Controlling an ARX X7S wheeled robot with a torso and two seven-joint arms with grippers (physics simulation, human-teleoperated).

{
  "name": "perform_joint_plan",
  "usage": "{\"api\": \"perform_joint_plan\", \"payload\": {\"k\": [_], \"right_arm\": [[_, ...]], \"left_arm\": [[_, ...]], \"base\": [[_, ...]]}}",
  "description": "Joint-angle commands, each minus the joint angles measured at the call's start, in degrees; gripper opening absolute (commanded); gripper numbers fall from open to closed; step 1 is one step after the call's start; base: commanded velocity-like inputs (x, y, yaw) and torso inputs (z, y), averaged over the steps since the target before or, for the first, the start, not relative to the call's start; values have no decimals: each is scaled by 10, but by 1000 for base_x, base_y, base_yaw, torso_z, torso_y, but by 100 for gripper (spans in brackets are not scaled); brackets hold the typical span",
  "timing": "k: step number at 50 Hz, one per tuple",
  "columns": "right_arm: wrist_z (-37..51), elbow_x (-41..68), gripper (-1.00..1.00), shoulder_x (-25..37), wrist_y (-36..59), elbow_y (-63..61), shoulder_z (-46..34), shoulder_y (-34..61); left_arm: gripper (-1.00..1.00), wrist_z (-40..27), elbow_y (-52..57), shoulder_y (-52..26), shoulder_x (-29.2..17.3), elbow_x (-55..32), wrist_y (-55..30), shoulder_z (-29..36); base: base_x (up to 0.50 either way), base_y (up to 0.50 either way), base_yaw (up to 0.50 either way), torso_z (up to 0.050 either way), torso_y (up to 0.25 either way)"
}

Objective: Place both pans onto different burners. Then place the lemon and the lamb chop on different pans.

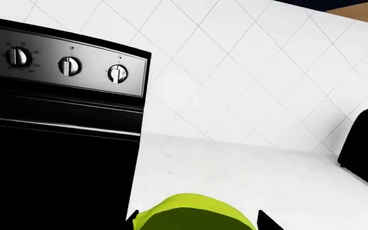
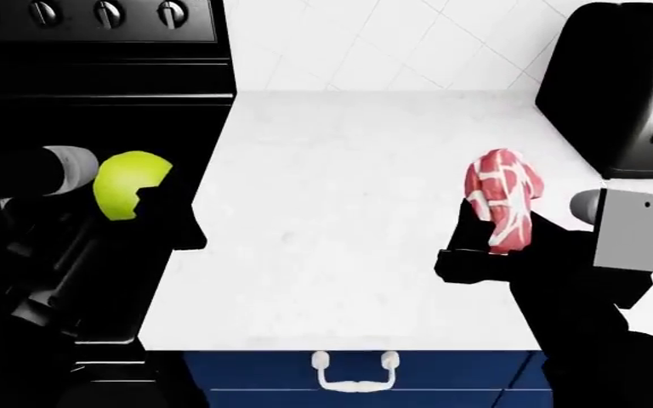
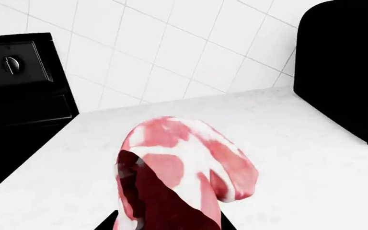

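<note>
both foods are off the counter [image 2: 338, 246] and in the robot's grip, so the pick-up part looks finished, while the placing part appears not yet done. in the head view the left gripper [image 2: 150, 204] sits at the left middle of the frame, clamped on the lemon [image 2: 128, 183], which hangs over the dark stove [image 2: 99, 102] just past the counter's edge. the right gripper [image 2: 474, 246] at the lower right is closed around the lamb chop [image 2: 502, 200], held upright above the white counter, well apart from the stove. whether the pans already rest on the burners cannot be told, since the cooktop reads as plain black in every view and no pan or ring can be picked out. the head view alone shows both arms together, the blue drawer [image 2: 355, 374] at the bottom and how far the chop is from the stove. the left wrist view adds the stove knobs [image 1: 69, 66] at the upper left and the lemon's top at the bottom edge. the right wrist view shows the chop's marbling close up at the lower centre and the black appliance [image 3: 347, 67] at the upper right.
</note>
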Motion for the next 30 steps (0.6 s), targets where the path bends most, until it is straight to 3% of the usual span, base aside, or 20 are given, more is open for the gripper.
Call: {"api": "perform_joint_plan", "payload": {"k": [1, 11, 16, 30], "right_arm": [[10, 12, -100, 9, 14, -10, 7, 22], [50, 82, -100, 25, 53, -19, 2, 104], [57, 92, -100, 30, 61, -19, 1, 121], [67, 97, -100, 30, 77, -19, -11, 146]], "left_arm": [[-100, -36, -3, -40, -28, -77, -9, -3], [-100, -98, -39, -186, -89, -187, -52, 21], [-100, -86, -33, -169, -89, -170, -51, 17], [-100, -84, -40, -174, -94, -167, -56, 22]], "base": [[0, 0, 0, 0, 0], [0, 0, 0, 1, 0], [0, 99, 0, 0, 0], [0, 500, 0, 0, 0]]}}
